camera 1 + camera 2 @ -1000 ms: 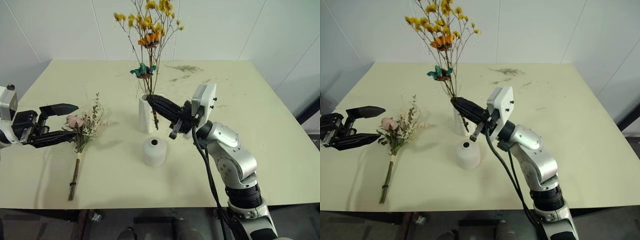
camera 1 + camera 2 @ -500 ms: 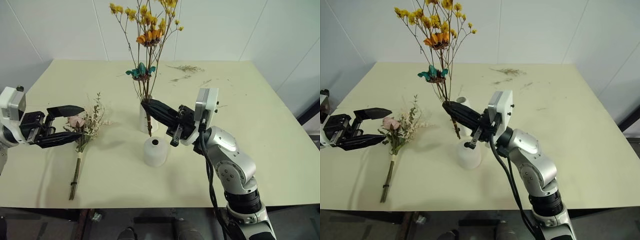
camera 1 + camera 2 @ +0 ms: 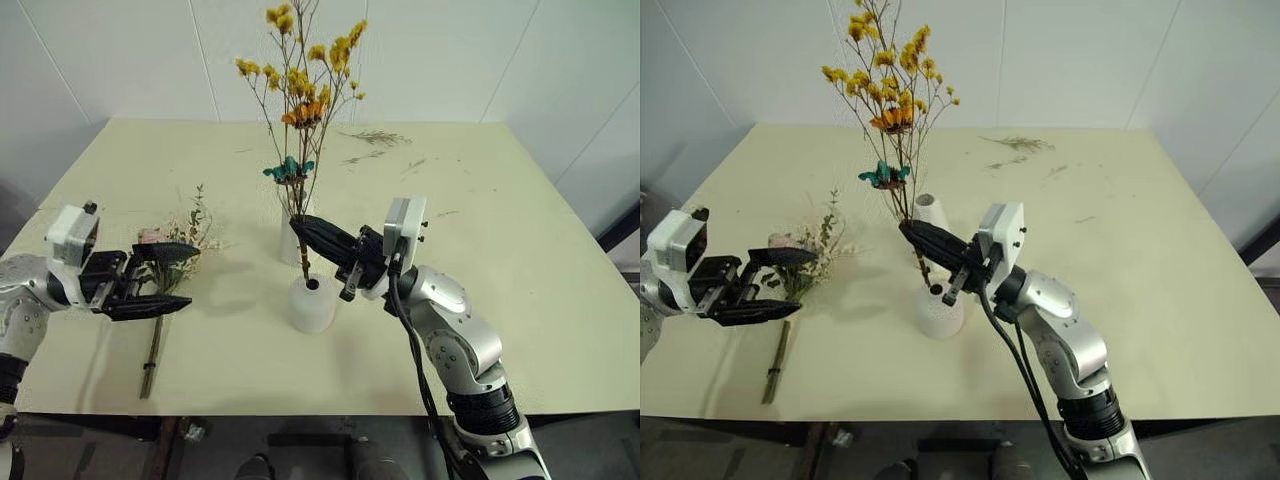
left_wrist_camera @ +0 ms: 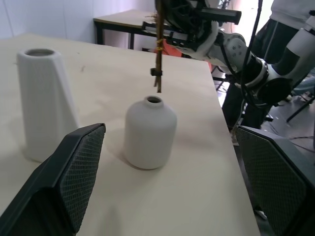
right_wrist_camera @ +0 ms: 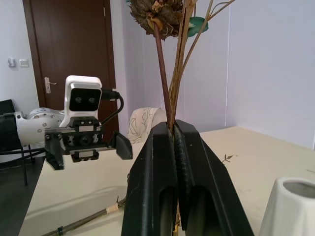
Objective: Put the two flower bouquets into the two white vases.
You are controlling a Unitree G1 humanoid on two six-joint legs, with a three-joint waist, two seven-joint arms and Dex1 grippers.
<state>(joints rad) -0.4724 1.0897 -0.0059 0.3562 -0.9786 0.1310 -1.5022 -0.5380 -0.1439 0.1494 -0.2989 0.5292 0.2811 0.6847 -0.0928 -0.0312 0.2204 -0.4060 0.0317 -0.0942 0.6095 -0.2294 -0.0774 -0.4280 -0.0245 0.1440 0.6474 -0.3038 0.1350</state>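
From the left eye, the right gripper (image 3: 305,226) is clamping its fingers tight on the thin brown stems of the yellow-orange bouquet (image 3: 298,85), holding it upright so the stem ends are hanging just over the dark hole of the short rounded vase (image 3: 312,303). The tall faceted vase (image 3: 290,240) is standing just behind it, largely hidden by the stems. The left gripper (image 3: 165,280) is reaching in with its fingers spread wide, both well above the pink rose bouquet (image 3: 158,262), which is lying on the cream table (image 3: 520,250). Loose dried sprigs (image 3: 372,137) are lying near the far edge.

From the right eye, the same layout is showing: the rose bouquet's bound stem (image 3: 774,358) is trailing toward the near table edge, past the spread left fingers.

In the left wrist view, the two wide-apart fingers (image 4: 69,182) are framing the short vase, with the stem tips (image 4: 158,81) hovering just above its mouth, and the tall vase beside it.

In the right wrist view, the closed fingers (image 5: 167,162) are pinching the stems, and the left gripper is facing it across the table.
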